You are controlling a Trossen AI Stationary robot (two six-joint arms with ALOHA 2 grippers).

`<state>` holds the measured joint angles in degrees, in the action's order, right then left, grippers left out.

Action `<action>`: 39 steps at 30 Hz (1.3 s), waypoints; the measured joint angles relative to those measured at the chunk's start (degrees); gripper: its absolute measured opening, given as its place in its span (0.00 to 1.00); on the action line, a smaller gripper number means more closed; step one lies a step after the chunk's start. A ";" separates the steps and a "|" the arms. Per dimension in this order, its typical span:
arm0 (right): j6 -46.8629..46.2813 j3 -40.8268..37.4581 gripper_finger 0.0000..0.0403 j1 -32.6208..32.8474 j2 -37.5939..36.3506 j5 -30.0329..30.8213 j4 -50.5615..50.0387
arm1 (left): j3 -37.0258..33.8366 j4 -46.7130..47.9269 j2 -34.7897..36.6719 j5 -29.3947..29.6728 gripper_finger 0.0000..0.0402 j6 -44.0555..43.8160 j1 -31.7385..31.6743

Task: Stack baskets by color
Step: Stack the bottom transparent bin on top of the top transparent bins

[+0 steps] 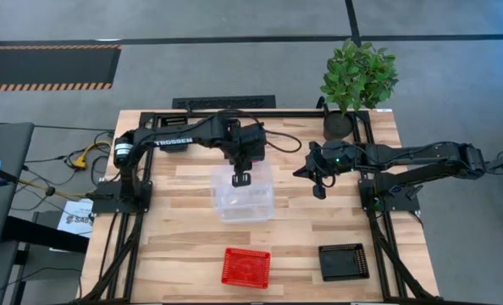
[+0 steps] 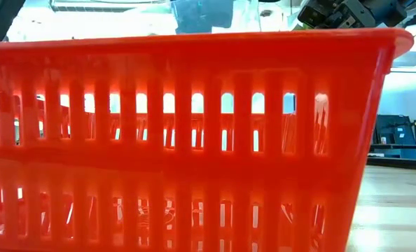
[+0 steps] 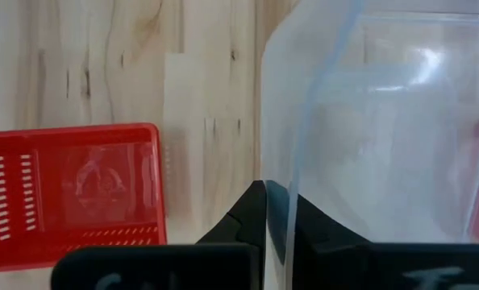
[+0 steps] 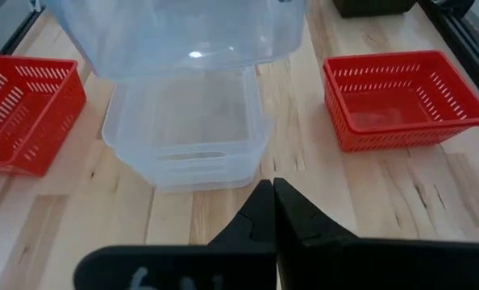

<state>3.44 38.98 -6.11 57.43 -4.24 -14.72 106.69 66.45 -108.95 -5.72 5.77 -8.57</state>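
My left gripper [image 1: 240, 178] is shut on a clear basket [image 4: 183, 32], which hangs just above other clear baskets [image 4: 187, 137] nested on the table's middle. A red basket [image 1: 247, 267] stands near the front edge, and a black basket [image 1: 343, 261] to its right. The right wrist view shows red baskets [image 4: 22, 113] [image 4: 405, 97] on both sides of the clear ones. My right gripper [image 1: 319, 191] hovers shut to the right of the clear baskets, holding nothing. My left gripper pinches a side wall of the clear basket at its rim [image 3: 292, 201], one finger inside and one outside. The fingers come from above, pointing steeply down. The basket hangs lifted clear, roughly level, over the nested clear baskets.
A potted green plant [image 1: 357, 76] stands at the table's far right corner. In the low view a red basket [image 2: 187, 140] fills almost the whole picture, close to the camera. Bare wood lies to the left of the clear baskets.
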 joint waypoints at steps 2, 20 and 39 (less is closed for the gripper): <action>0.24 0.00 0.01 0.00 0.00 -0.04 -0.13 | 0.00 0.01 0.00 -0.02 0.00 -0.68 0.04; 2.63 0.00 0.01 0.10 0.00 -0.38 -2.71 | -0.07 -0.05 -3.46 1.15 0.00 -2.51 4.08; 3.07 0.00 0.01 0.09 0.00 -0.40 -2.71 | -0.09 3.00 -4.59 2.03 0.00 -3.22 2.60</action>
<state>6.51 38.98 -6.02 57.43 -4.64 -17.43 106.61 69.45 -113.54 -3.68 2.55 -5.98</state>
